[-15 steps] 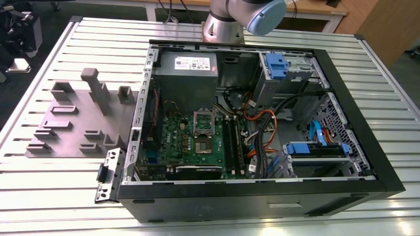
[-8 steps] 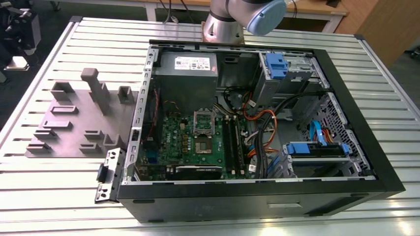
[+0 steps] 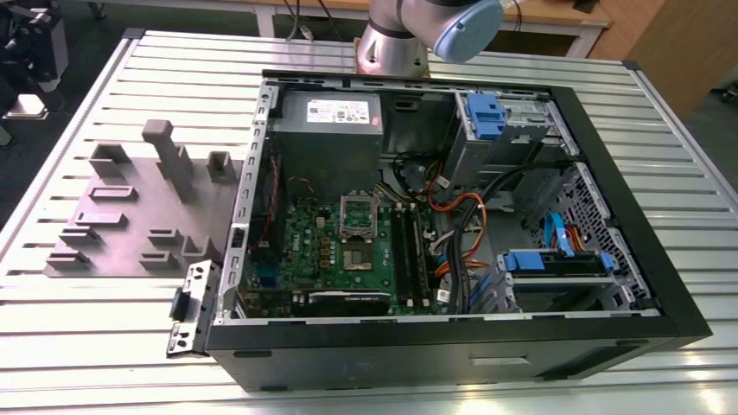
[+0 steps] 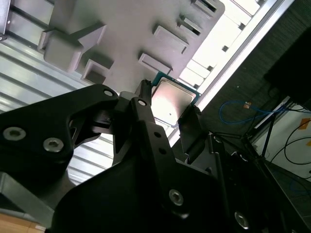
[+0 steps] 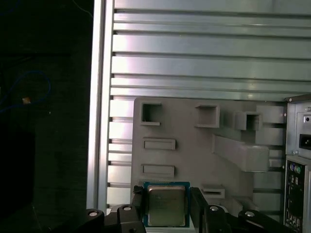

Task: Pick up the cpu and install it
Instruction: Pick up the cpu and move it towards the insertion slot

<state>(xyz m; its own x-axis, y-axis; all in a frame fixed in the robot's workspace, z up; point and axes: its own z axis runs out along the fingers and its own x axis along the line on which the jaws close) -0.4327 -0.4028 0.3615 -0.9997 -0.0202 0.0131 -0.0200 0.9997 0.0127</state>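
On the exterior view's left, the grey tray (image 3: 127,216) lies on the slatted bench (image 3: 485,52), just beside the open computer case (image 3: 645,285). And there's the cpu (image 5: 166,206) in the first wrist view, sitting squarely between the jaws with a black finger (image 5: 138,204) against each of two opposite edges. I'd call that pinched, not loose. The second wrist view agrees: the cpu (image 4: 171,99) has its dull metal top facing the camera and its green rim showing, level and flat. It looks big against the tray's pockets, so I judge it to be held up above one end of the tray rather than resting in a pocket.

Moving right, past the case wall, there's the green motherboard (image 3: 311,251) on the case floor, with the shiny socket frame (image 3: 358,207) on it. That spot lies well apart from the tray, toward the exterior view's right.
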